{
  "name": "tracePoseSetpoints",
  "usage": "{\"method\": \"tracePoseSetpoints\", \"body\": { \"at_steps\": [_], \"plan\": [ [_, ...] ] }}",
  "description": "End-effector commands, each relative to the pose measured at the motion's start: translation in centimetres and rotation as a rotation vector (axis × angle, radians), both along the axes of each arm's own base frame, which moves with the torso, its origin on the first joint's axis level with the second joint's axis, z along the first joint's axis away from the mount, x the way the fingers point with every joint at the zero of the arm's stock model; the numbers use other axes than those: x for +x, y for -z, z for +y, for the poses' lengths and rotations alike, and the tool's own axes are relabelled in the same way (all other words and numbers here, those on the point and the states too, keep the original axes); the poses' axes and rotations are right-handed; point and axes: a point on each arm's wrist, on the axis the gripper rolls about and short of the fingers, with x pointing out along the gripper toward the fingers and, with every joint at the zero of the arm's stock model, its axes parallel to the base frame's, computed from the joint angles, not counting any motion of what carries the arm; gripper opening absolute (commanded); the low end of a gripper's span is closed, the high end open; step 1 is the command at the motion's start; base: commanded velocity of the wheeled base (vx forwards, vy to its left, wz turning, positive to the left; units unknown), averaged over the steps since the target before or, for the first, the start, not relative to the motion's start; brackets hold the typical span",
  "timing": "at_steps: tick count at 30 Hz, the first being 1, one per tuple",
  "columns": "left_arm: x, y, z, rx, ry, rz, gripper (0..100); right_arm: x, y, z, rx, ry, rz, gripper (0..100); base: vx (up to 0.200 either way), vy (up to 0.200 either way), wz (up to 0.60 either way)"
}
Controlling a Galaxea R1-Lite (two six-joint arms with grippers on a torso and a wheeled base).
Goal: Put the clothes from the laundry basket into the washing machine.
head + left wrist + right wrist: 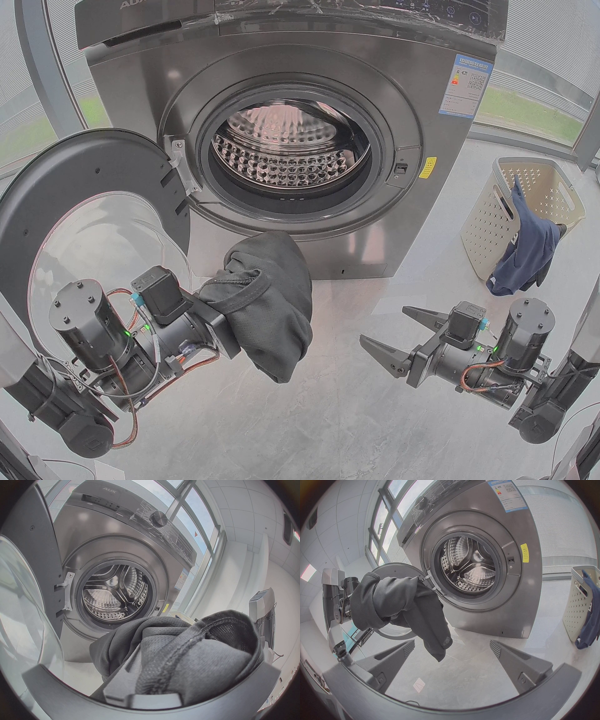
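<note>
My left gripper [228, 315] is shut on a dark grey garment [275, 306] that hangs below and in front of the washing machine's open drum [284, 150]. The cloth [187, 661] drapes over the fingers and hides them; it also shows as a hanging bundle [406, 608]. The drum [114, 592] holds no clothes that I can see. My right gripper [390, 334] stands open above the floor to the right, nothing between its fingers [393, 658]. A beige laundry basket [487, 219] stands right of the machine with a navy garment [528, 247] hanging over its rim.
The round machine door [87, 206] is swung open at the left, close behind my left arm. Grey floor [350, 400] spreads between the two arms. Windows run behind the machine. The basket [578, 605] and navy cloth [590, 620] sit at the right.
</note>
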Motion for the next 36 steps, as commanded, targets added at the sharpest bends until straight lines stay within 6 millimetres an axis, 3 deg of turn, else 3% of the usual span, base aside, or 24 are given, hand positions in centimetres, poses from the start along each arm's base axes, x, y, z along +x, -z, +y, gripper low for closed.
{"method": "tracePoseSetpoints", "body": {
  "at_steps": [1,22,36],
  "plan": [
    [-0.04,0.13,-0.09,0.004,0.003,0.002,0,0.03,-0.03,0.08,0.002,-0.002,-0.001,100,0.0,0.0,0.0],
    [0.07,0.69,-0.47,0.026,0.011,0.012,0,-0.21,0.09,0.2,-0.002,-0.011,0.006,100,0.2,0.0,0.0],
    [0.12,0.88,-0.5,0.043,0.009,0.007,0,-0.36,0.21,0.29,-0.005,-0.017,0.011,100,0.0,0.0,0.0]
  ]
}}
